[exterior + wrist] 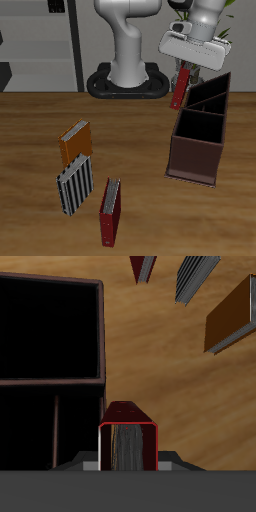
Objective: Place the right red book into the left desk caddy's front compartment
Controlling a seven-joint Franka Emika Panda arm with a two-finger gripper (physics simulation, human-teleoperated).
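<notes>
My gripper [181, 76] is shut on the right red book [177, 95], a slim dark maroon hardcover that hangs upright above the table. The book is just outside the slanted side wall of the left desk caddy [192, 160], toward the caddy's far end. The caddy is a dark reddish-brown open box, black inside. Its front compartment [199, 128] is the tall-walled end nearest the table's front edge, and it holds nothing. In the wrist view the book [128, 436] sits between my fingers, beside the caddy wall [103, 336] near the caddy's far end.
An orange book [75, 143], a striped black-and-white book [75, 185] and a brighter red book [110, 212] with a grey page edge lie on the wooden table nearer the front edge. The robot's base [128, 82] stands at the back.
</notes>
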